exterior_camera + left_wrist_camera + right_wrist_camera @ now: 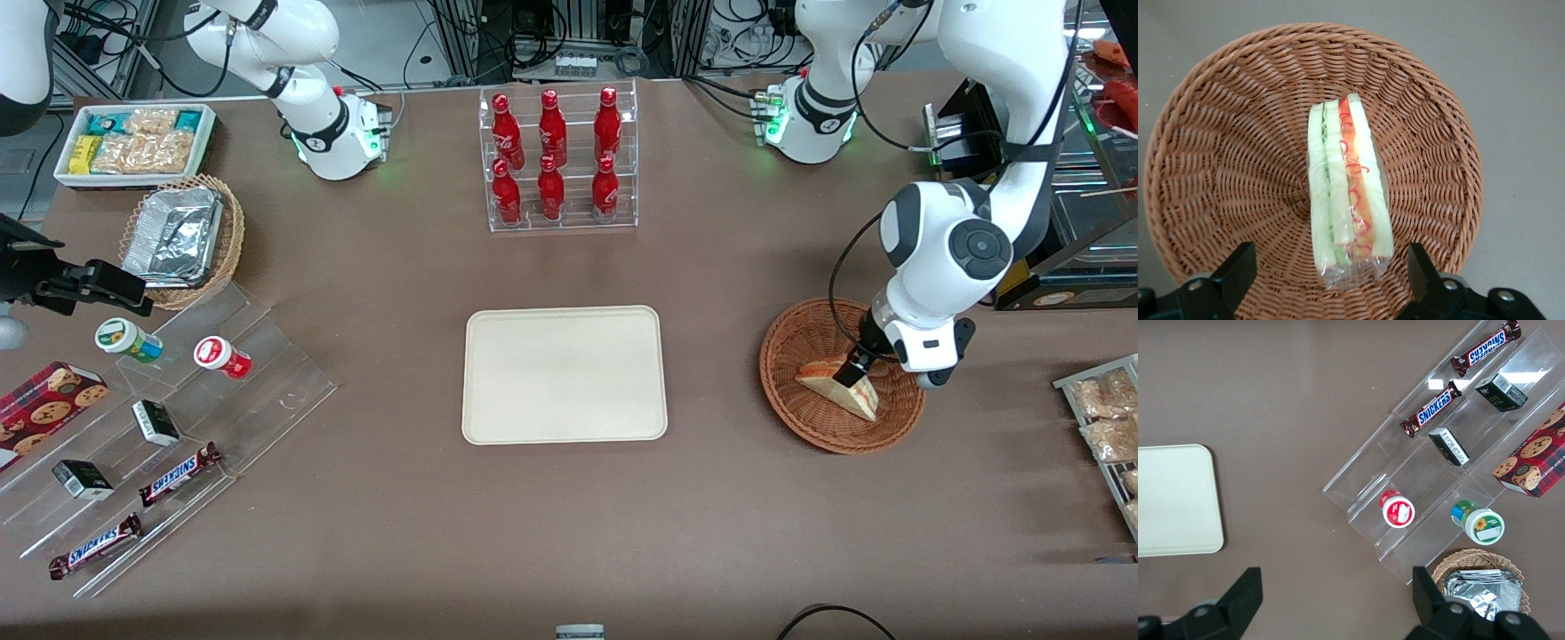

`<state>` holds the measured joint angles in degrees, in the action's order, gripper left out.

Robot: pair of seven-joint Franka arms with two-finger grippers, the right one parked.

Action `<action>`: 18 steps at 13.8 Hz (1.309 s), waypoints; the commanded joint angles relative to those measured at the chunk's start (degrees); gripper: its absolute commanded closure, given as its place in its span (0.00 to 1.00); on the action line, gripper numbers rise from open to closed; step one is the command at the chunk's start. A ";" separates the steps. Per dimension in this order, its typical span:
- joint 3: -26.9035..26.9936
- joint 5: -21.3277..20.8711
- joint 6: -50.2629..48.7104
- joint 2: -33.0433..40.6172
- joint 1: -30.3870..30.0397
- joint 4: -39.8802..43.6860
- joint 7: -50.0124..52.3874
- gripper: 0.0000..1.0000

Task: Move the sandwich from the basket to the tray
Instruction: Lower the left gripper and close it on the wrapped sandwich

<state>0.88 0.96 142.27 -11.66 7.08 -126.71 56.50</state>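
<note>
The sandwich (pixel 840 384) lies in the round reddish-brown basket (pixel 782 391) toward the working arm's end of the table. It is a plastic-wrapped wedge (pixel 1348 193) with white bread and red and green layers showing. My left gripper (pixel 858 364) hangs low over the basket (pixel 1218 153) and is open. Its black fingers (pixel 1238 267) stand wide apart on either side of the sandwich's near end without touching it. The cream-white tray (pixel 564 373) lies flat at the table's middle with nothing on it, beside the basket.
A clear rack of red bottles (pixel 556 160) stands farther from the front camera than the tray. A clear stepped shelf (pixel 178 418) with snacks, a tan basket of foil trays (pixel 182 236) and a white bin (pixel 133 142) lie toward the parked arm's end. Packaged snacks (pixel 1107 418) sit at the working arm's end.
</note>
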 commanded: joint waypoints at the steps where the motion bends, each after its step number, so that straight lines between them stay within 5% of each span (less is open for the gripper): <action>1: 0.17 -0.08 2.65 -1.60 0.39 -0.03 1.06 0.00; 4: 0.17 -0.08 5.30 -3.36 0.39 0.15 1.06 0.06; 9: 0.17 -0.08 5.92 -3.54 0.39 0.15 1.77 0.95; 14: 0.08 -0.34 2.69 1.01 0.39 0.59 2.03 1.00; 18: -3.85 -4.37 -20.21 5.95 0.39 10.04 1.50 1.00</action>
<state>-0.75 -1.12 131.94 -8.28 7.12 -121.30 57.26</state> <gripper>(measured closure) 0.819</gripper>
